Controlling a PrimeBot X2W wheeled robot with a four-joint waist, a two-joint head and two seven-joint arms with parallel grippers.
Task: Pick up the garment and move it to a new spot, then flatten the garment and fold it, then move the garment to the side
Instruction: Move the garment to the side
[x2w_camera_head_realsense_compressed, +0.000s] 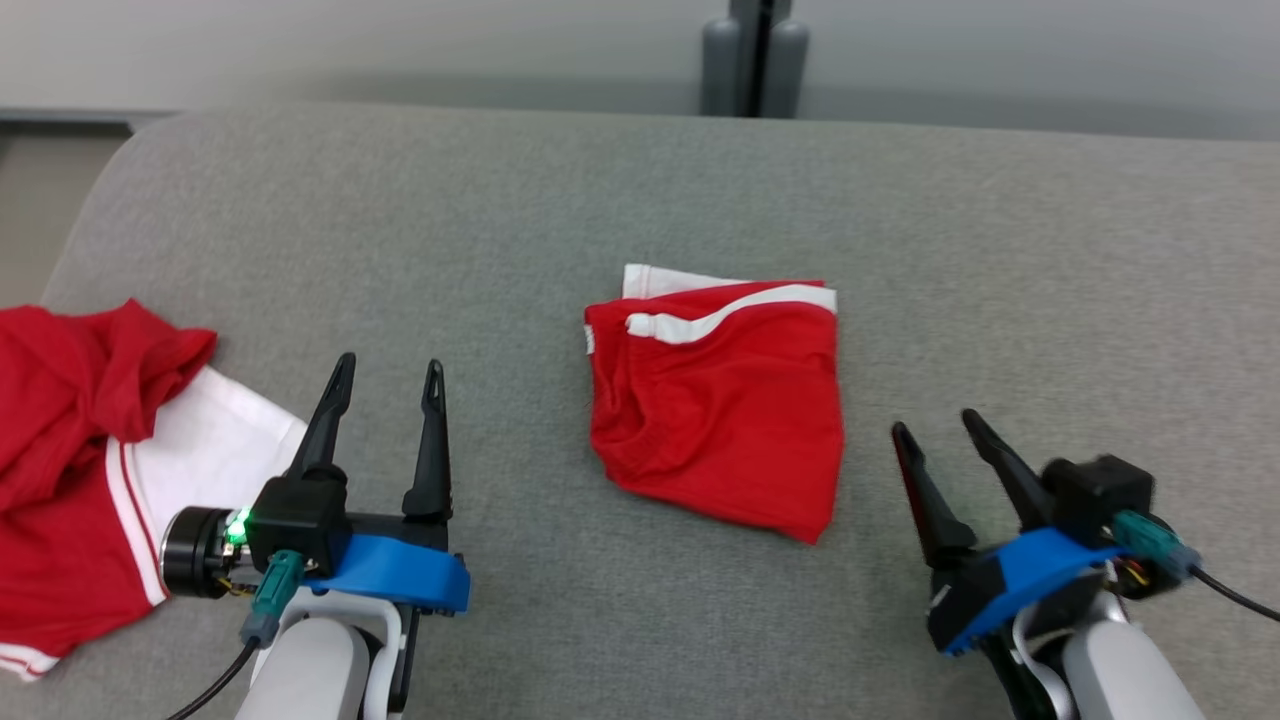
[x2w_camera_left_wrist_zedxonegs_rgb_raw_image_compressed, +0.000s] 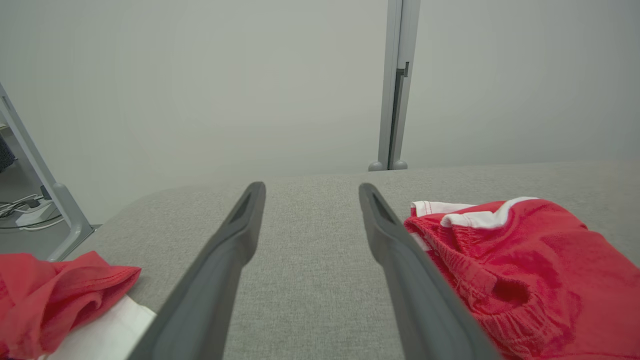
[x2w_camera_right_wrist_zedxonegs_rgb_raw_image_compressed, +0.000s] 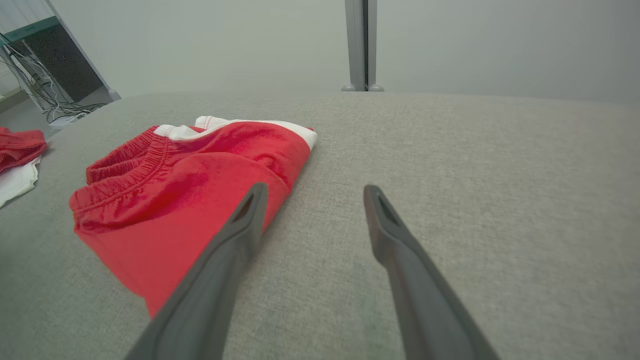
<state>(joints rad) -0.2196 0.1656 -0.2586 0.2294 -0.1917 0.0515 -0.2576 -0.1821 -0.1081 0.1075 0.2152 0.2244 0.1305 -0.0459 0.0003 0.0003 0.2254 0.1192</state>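
a grey padded surface (x2w_camera_head_realsense_compressed: 640, 200) spreads across the head view. a crumpled red and white heap of clothes (x2w_camera_head_realsense_compressed: 70, 470) lies at 9 o'clock. the folded red shorts (x2w_camera_head_realsense_compressed: 720, 410) lie flat at centre. the left gripper (x2w_camera_head_realsense_compressed: 390, 370) at 7 o'clock and the right gripper (x2w_camera_head_realsense_compressed: 935, 425) at 4 o'clock both stand wide and empty, apart from the shorts.

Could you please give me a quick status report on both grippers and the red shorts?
Left gripper, right gripper open, empty. Red shorts folded, between them on grey surface. Crumpled red-and-white garment at left, not obstructing.
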